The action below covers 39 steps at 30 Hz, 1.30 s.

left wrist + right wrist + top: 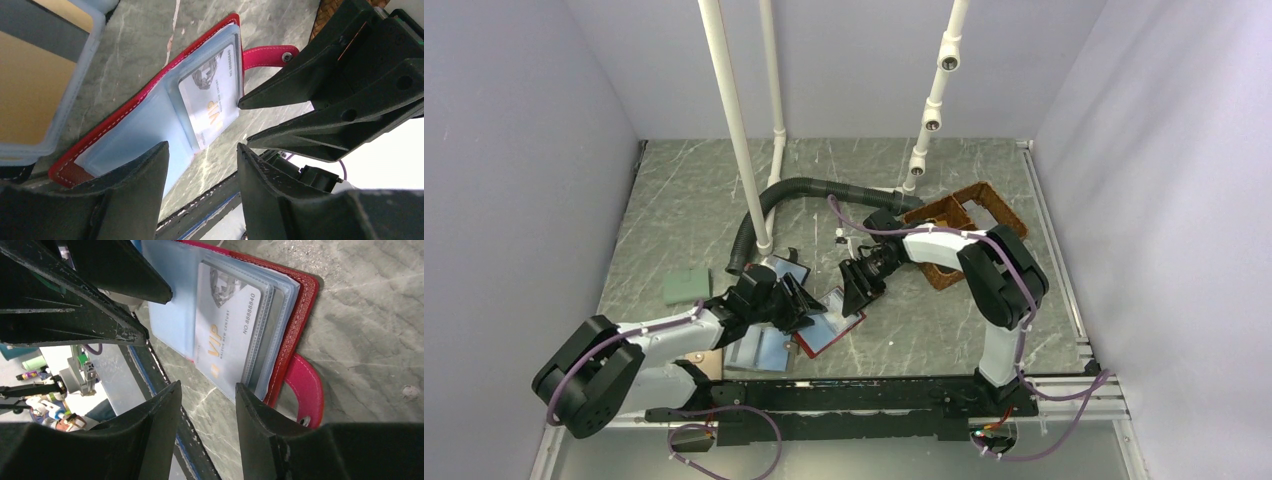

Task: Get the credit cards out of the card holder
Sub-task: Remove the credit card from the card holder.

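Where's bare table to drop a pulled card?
Free: back-left, behind the green pad and left of the black hose; front-right, between the card holder and the right arm's base. Crowded: centre, where left pincer and right pincer meet over the holder, beside the blue wallet.

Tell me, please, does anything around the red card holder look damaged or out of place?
Nothing looks damaged or spilled. The card holder lies open, skewed on the table, its clear sleeves fanned unevenly, a silver VIP card in the top one.
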{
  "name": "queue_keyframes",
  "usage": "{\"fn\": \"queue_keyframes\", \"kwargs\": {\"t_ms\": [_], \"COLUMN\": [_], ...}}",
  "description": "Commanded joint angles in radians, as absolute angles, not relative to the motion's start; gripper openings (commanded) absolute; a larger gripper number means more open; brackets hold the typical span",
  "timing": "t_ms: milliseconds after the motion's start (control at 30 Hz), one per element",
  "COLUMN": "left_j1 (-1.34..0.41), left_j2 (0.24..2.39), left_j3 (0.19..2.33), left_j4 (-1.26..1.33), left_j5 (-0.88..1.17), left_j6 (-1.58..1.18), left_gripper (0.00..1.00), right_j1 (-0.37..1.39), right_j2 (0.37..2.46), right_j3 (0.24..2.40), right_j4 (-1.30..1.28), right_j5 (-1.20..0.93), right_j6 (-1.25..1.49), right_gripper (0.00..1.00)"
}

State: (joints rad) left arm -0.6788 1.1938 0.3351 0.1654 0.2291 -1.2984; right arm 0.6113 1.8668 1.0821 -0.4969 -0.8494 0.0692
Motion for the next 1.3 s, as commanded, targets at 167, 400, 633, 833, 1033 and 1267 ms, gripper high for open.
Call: {"fn": "queue_keyframes", "kwargs": {"t_ms": [167, 400, 633, 833, 1033, 1267], "left_j1": [-0.683, -0.685, -0.685, -0.685, -0.686, -0.686], "left_j2": [1.271, 1.32, 1.373, 1.391, 1.442, 1.458], "left_j3": [0.339, 0.335, 0.339, 0.321, 0.337, 0.337], "left_j4": [0.234, 0.237, 0.23, 0.313, 0.36, 0.399], "left_j5": [0.233, 0.224, 0.233, 0.221, 0.229, 0.259], "left_j6": [-1.345, -1.407, -1.444, -1.474, -1.457, -1.369], "left_gripper": [0.56, 0.56, 0.52, 0.48, 0.18, 0.0], "right_j1": [0.623, 0.633, 0.676, 0.678, 0.679, 0.666], "right_j2": [1.907, 1.935, 1.983, 2.014, 2.022, 1.993], "right_j3": [1.126, 1.14, 1.162, 1.17, 1.168, 1.151], "right_j4": [-0.48, -0.481, -0.496, -0.505, -0.501, -0.523], "right_j5": [-0.823, -0.856, -0.836, -0.838, -0.877, -0.719], "right_j6": [0.1, 0.118, 0.132, 0.142, 0.154, 0.13], "right_gripper": [0.44, 0.3, 0.2, 0.17, 0.15, 0.16]}}
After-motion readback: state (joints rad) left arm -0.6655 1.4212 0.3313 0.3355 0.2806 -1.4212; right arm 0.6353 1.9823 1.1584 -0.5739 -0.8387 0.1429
